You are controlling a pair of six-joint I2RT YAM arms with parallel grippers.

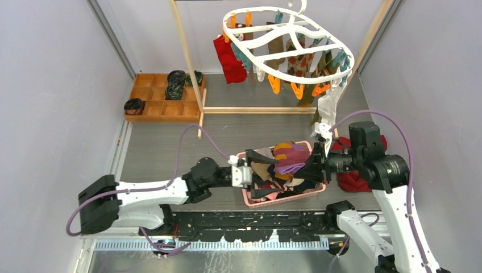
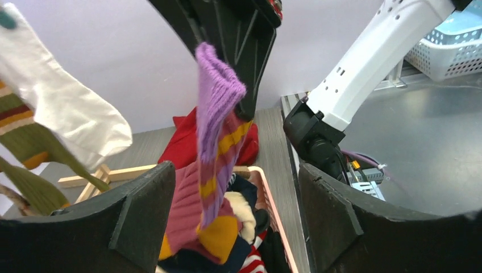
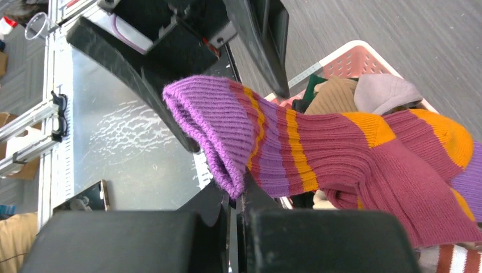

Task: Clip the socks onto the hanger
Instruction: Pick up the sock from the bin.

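Note:
My right gripper [image 3: 237, 196] is shut on the purple cuff of a purple, maroon and yellow striped sock [image 3: 341, 148]. It holds the cuff just above a pink basket [image 1: 278, 199] full of mixed socks. The sock [image 2: 219, 131] hangs from the right gripper [image 2: 241, 85] down into the pile. My left gripper [image 2: 236, 193] is open, its fingers [image 2: 142, 216] standing on either side of the hanging sock without touching it. The white oval hanger [image 1: 267, 57] hangs at the back with several socks clipped on, among them a red one [image 1: 230, 60] and a white one [image 1: 328, 111].
A wooden tray [image 1: 162, 96] with black rolls sits at the back left. The wooden rack post [image 1: 187, 57] and its base bar stand behind the basket. A red cloth [image 1: 352, 179] lies under the right arm. A white mesh basket [image 2: 449, 45] stands beyond the table.

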